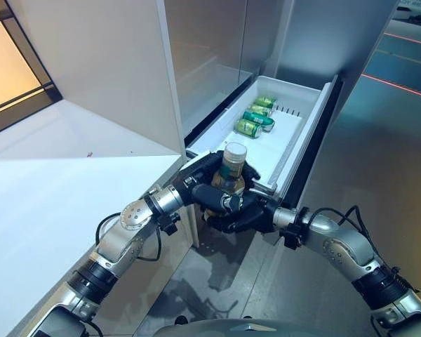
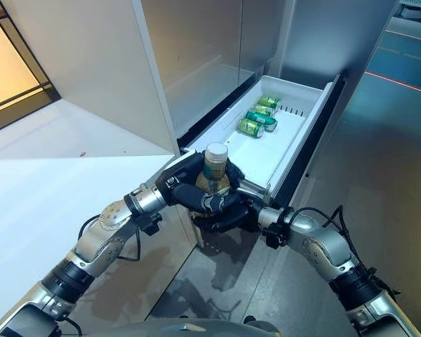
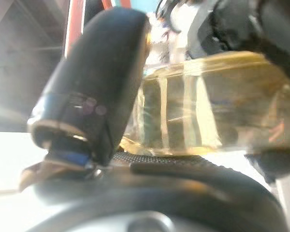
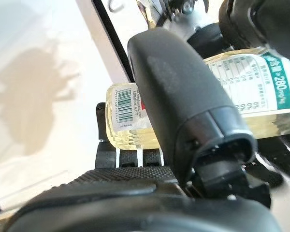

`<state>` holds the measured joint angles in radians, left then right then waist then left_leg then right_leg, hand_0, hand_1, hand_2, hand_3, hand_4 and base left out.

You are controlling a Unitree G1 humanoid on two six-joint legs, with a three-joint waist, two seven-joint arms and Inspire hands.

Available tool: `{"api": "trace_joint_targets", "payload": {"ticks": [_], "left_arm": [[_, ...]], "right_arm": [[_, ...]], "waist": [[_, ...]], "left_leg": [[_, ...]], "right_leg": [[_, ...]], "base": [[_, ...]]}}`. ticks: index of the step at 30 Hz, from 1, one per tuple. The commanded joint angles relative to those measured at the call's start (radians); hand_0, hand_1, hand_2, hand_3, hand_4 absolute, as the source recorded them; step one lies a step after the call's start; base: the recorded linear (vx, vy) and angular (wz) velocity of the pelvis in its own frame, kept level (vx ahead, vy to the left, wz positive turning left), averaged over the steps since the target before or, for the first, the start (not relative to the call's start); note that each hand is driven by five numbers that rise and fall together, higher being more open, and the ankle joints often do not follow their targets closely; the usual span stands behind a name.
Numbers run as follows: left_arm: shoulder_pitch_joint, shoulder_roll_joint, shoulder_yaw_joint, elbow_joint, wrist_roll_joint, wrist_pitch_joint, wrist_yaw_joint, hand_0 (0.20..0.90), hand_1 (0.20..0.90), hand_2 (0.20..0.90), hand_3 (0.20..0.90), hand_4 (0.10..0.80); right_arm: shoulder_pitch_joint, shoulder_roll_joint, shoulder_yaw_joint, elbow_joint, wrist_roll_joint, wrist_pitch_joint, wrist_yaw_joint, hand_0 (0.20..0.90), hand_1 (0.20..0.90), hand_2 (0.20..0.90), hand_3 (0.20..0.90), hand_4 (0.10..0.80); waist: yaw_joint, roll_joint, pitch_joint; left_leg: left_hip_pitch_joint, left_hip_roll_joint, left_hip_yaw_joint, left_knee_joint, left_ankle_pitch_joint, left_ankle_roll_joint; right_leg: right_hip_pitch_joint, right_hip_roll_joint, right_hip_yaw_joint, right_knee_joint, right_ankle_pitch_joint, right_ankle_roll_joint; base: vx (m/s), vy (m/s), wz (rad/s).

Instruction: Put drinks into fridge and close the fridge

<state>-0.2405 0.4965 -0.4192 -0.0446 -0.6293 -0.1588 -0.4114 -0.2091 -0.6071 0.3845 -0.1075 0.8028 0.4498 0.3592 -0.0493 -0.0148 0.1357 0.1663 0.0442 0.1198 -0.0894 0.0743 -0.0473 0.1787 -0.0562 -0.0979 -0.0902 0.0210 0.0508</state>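
A clear bottle of pale yellow drink with a beige cap stands upright between my two hands, just at the near end of the open white fridge drawer. My left hand curls round it from the left, and my right hand wraps it from below and the right. In the left wrist view the bottle lies against the palm past the thumb. In the right wrist view the bottle with its label lies behind the thumb. Several green cans lie at the drawer's far end.
A white counter spreads to the left, under a white cabinet wall. The fridge body rises behind the drawer. Grey floor lies to the right of the drawer.
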Motion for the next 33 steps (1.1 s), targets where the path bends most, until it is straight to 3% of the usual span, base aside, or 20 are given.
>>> {"api": "trace_joint_targets", "payload": {"ticks": [1, 5, 13, 23, 33], "left_arm": [[-0.087, -0.079, 0.002, 0.013, -0.031, -0.185, 0.028, 0.900, 0.900, 0.900, 0.900, 0.800], [-0.063, -0.093, 0.028, 0.026, 0.020, -0.214, 0.122, 0.900, 0.900, 0.900, 0.900, 0.800], [0.023, -0.087, 0.041, 0.094, 0.017, -0.142, 0.125, 0.900, 0.900, 0.900, 0.900, 0.800], [0.153, -0.044, -0.022, 0.177, -0.005, -0.038, 0.050, 0.900, 0.900, 0.900, 0.900, 0.800], [0.234, 0.004, -0.105, 0.303, 0.056, 0.081, -0.014, 0.900, 0.900, 0.900, 0.900, 0.800]], "right_arm": [[-0.229, 0.072, -0.164, -0.061, 0.046, -0.221, -0.091, 0.300, 0.300, 0.300, 0.200, 0.100], [-0.282, 0.048, -0.204, -0.037, -0.039, -0.253, -0.177, 0.300, 0.300, 0.300, 0.200, 0.100], [-0.414, -0.041, -0.267, 0.120, -0.098, -0.236, -0.307, 0.300, 0.300, 0.300, 0.200, 0.100], [-0.603, -0.249, -0.263, 0.492, -0.151, -0.265, -0.355, 0.300, 0.300, 0.300, 0.200, 0.100], [-0.745, -0.343, -0.184, 0.823, -0.212, -0.274, -0.373, 0.300, 0.300, 0.300, 0.200, 0.100]], "waist": [[0.019, -0.013, -0.057], [0.031, -0.016, -0.054], [0.063, -0.028, -0.050], [0.126, -0.042, -0.039], [0.189, -0.040, 0.011]], "left_leg": [[0.005, -0.087, -0.016, 0.007, -0.123, 0.069], [0.005, -0.087, -0.021, 0.010, -0.126, 0.069], [-0.002, -0.093, -0.049, 0.029, -0.137, 0.071], [-0.014, -0.091, -0.075, 0.046, -0.139, 0.066], [-0.064, -0.096, -0.120, 0.094, -0.137, 0.061]], "right_leg": [[-0.035, 0.057, -0.068, 0.071, -0.071, 0.006], [-0.034, 0.056, -0.076, 0.079, -0.077, 0.001], [-0.030, 0.053, -0.076, 0.089, -0.087, -0.009], [-0.029, 0.050, -0.122, 0.127, -0.114, -0.021], [-0.053, 0.039, -0.172, 0.170, -0.133, -0.033]], "base": [[0.039, 0.001, 0.01], [0.039, 0.001, 0.01], [0.042, 0.005, 0.08], [0.070, 0.000, 0.21], [0.080, -0.029, 0.24]]}}
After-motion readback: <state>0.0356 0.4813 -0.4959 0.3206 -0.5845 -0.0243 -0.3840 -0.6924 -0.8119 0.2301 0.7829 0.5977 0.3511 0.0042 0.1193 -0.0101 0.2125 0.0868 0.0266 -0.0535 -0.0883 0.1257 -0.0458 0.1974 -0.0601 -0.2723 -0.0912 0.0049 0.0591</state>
